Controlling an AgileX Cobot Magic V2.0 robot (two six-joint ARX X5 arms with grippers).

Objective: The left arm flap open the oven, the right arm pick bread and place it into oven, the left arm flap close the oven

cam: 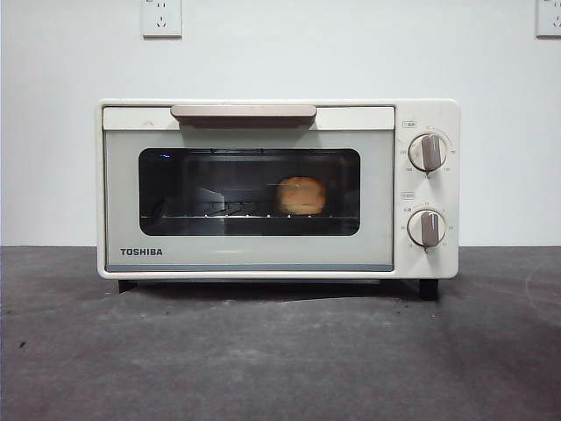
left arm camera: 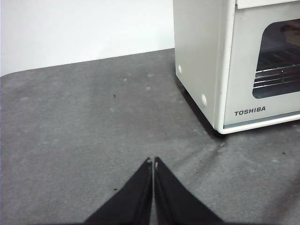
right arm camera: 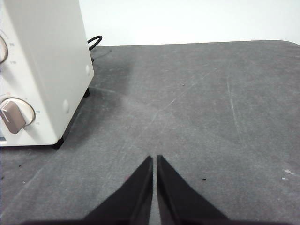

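Observation:
The cream-white TOSHIBA oven (cam: pixel 250 254) stands in the middle of the table with its door shut, the tan bar handle (cam: pixel 243 111) at the top. The golden-brown bread (cam: pixel 301 195) lies on the wire rack inside, seen through the dark glass window, right of centre. My left gripper (left arm camera: pixel 153 161) is shut and empty above the grey table, off the oven's left side (left arm camera: pixel 199 61). My right gripper (right arm camera: pixel 154 159) is shut and empty above the table, off the oven's right side (right arm camera: pixel 47 56). Neither arm shows in the front view.
Two grey-brown knobs (cam: pixel 427 152) sit on the oven's right panel. A black cable (right arm camera: pixel 93 43) runs behind the oven. Two wall sockets (cam: pixel 161 17) are on the white wall. The grey table (cam: pixel 280 360) stretches in front of the oven.

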